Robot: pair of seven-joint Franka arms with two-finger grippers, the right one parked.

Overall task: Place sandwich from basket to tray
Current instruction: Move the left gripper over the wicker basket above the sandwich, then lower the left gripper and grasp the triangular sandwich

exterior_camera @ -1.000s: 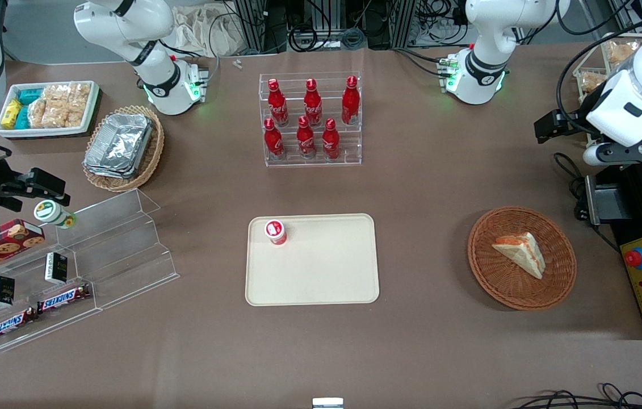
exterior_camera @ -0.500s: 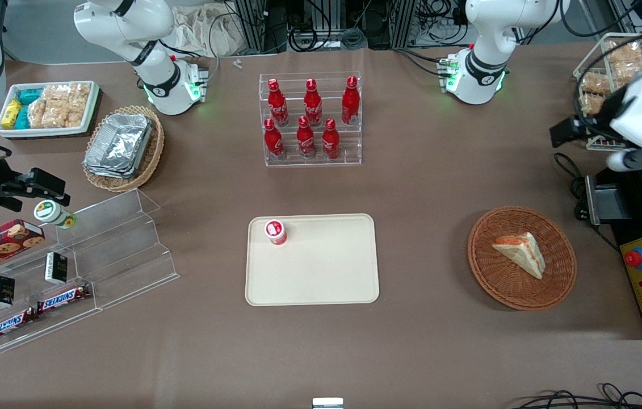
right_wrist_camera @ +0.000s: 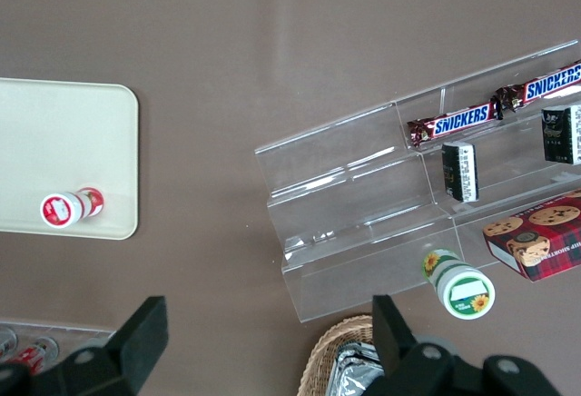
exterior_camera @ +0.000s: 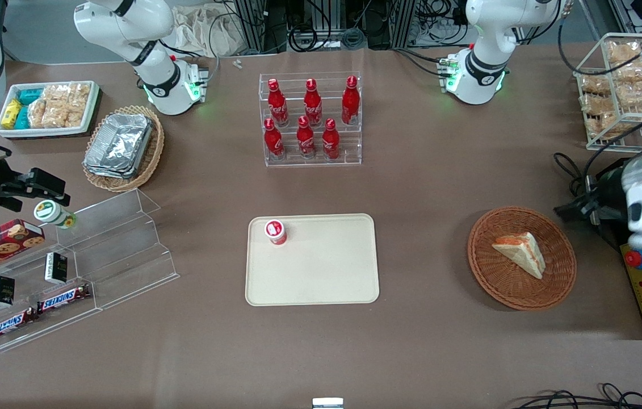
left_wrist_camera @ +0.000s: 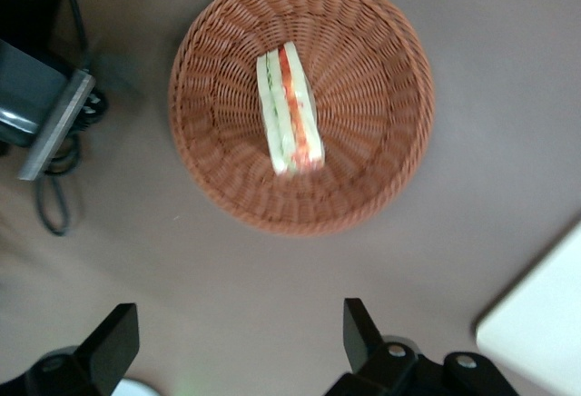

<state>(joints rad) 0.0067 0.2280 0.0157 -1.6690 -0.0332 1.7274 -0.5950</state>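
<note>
The sandwich (exterior_camera: 519, 254) is a pale wedge with red and green filling and lies in the round reddish-brown wicker basket (exterior_camera: 482, 272). My left gripper (exterior_camera: 563, 211) hangs above the table just off the basket's rim, toward the working arm's end. In the left wrist view its fingers (left_wrist_camera: 359, 328) stand wide apart with nothing between them, and the gripper (left_wrist_camera: 238, 332) is short of the basket (left_wrist_camera: 209, 60) and sandwich (left_wrist_camera: 290, 110). The cream tray (exterior_camera: 326, 278) lies mid-table, and one corner of it shows in the left wrist view (left_wrist_camera: 540, 328).
A small red-capped bottle (exterior_camera: 276, 232) stands on the tray's corner. A black control box with a red button (exterior_camera: 637, 258) and cables (exterior_camera: 567, 170) lie beside the basket. A wire rack of snacks (exterior_camera: 619, 96) and a cola bottle rack (exterior_camera: 312, 122) stand farther from the front camera.
The left arm has swung nearer to the front camera and lower, from by the wire snack rack to just beside the basket. Sandwich, basket and tray have not moved.
</note>
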